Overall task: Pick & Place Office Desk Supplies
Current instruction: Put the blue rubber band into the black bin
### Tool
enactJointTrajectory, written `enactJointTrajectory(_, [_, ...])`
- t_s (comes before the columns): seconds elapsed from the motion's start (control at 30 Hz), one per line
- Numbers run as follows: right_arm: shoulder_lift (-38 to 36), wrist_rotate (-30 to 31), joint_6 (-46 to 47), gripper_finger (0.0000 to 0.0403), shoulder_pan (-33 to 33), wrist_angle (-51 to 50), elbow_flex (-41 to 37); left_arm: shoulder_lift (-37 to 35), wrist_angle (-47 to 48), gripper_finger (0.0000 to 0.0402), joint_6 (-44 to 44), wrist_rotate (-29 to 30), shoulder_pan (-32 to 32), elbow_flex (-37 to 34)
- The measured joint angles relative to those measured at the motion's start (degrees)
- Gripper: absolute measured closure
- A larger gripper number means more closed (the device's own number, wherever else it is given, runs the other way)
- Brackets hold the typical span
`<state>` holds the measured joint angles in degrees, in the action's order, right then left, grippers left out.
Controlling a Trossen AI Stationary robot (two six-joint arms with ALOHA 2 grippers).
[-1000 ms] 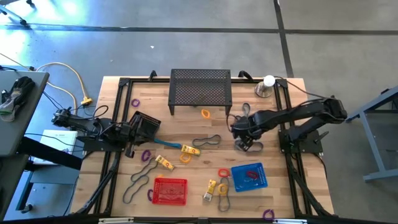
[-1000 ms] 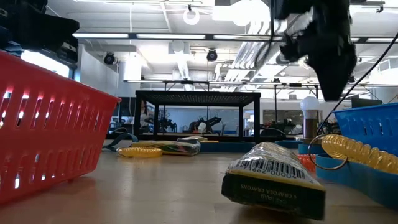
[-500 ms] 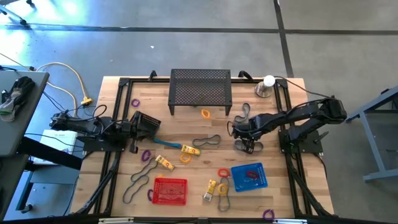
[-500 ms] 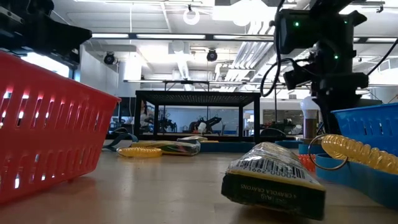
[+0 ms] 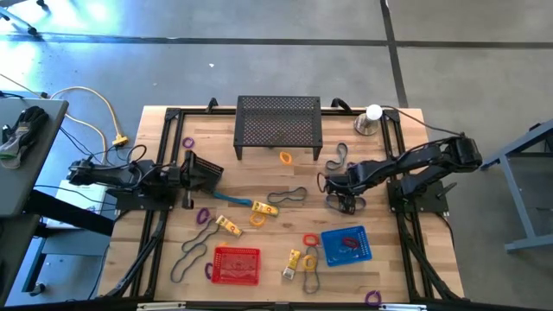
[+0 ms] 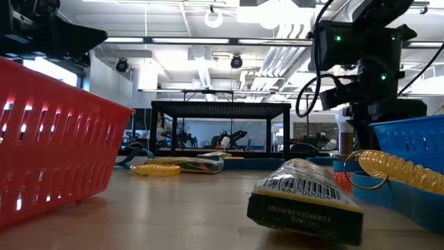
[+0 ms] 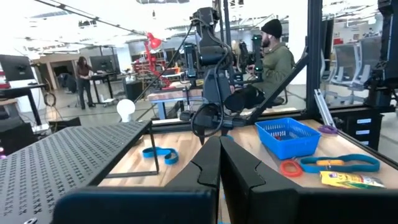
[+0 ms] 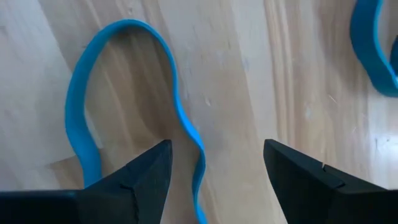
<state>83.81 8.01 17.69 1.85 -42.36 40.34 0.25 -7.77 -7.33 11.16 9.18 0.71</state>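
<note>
Jaws of the right gripper (image 8: 214, 171) stand wide, lowered close over the wooden surface (image 5: 393, 229) with a blue band loop (image 8: 134, 93) lying between the two dark fingers (image 8: 140, 174); nothing is held. From above, this gripper (image 5: 344, 200) points down at a spot right of centre, its arm reaching in from the right edge, bent at the elbow and stretched low across the surface. In the low view the same arm hangs down at the right, showing small green lights.

Jaws of the left gripper (image 7: 219, 165) are pressed together with nothing between them. From above, that gripper (image 5: 200, 173) lies level at the left side of the surface, pointing toward the centre.

Office supplies are scattered over the middle and near part of the surface: a dark band loop (image 5: 287, 196) near centre, a small yellow block (image 5: 264, 208) beside it, an orange ring (image 5: 286, 158) in front of the black mesh stand (image 5: 278, 123), purple rings (image 5: 187, 142) at the left, a red ring (image 5: 310, 240) near the blue basket (image 5: 347, 245). A red basket (image 5: 237, 265) sits near the front edge.

Writing: a pack (image 6: 305, 201) in the low view carries a barcode and small yellow print, too small to read with certainty.
</note>
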Motion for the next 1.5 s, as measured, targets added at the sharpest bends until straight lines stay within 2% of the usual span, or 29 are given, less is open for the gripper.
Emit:
enactJointTrajectory(0.13, [0.0, -0.1, -0.3, 0.0169, -0.1, 2.8, -2.0, 0.0, 0.0, 0.0401, -1.3, 0.0, -1.0, 0.0])
enactJointTrajectory(0.27, [-0.1, -0.4, -1.2, 0.0193, -0.1, 3.8, -2.8, 0.0, 0.0, 0.0401, -1.3, 0.1, -1.8, 0.0])
enactJointTrajectory(0.4, [-0.1, -1.0, -1.3, 0.0243, -0.1, 4.6, -2.9, 0.0, 0.0, 0.0401, -0.4, 0.1, -2.1, 0.0])
enactJointTrajectory(0.53, [0.0, -1.5, -1.3, 0.0317, -0.1, 5.0, -2.9, 0.0, 0.0, 0.0394, 0.6, 0.1, -2.0, 0.0])
enactJointTrajectory(0.63, [0.0, -1.4, -1.3, 0.0381, -0.1, 5.5, -2.9, 0.0, 0.0, 0.0366, 3.5, 0.1, -2.0, 0.0])
enactJointTrajectory(0.67, [0.0, -0.9, -1.2, 0.039, -0.1, 5.6, -2.9, 0.0, 0.0, 0.0352, 4.7, 0.1, -2.0, 0.0])
enactJointTrajectory(0.83, [0.1, 4.6, 0.5, 0.04, 0.5, 5.8, -2.7, 0.0, -2.9, 0.0278, 7.2, -0.1, -2.0, 0.0])
enactJointTrajectory(1.0, [-0.6, 7.7, 1.6, 0.0401, 2.9, 5.2, 1.5, 1.8, -9.2, 0.0245, 12.0, -2.3, -1.3, 0.1])
enactJointTrajectory(1.17, [-1.5, 12.7, 0.1, 0.0401, 6.6, 5.4, 8.1, 9.5, -9.4, 0.0242, 13.2, -1.7, -1.6, 2.4])
enactJointTrajectory(1.3, [-1.5, 15.5, -3.3, 0.0401, 9.0, 7.2, 13.8, 18.8, -16.6, 0.0242, 11.1, -1.1, -1.6, 4.6])
enactJointTrajectory(1.5, [-1.5, 16.2, -13.5, 0.0401, 11.2, 22.2, 16.4, 35.8, -29.9, 0.0242, 8.7, -1.1, -1.6, 6.5])
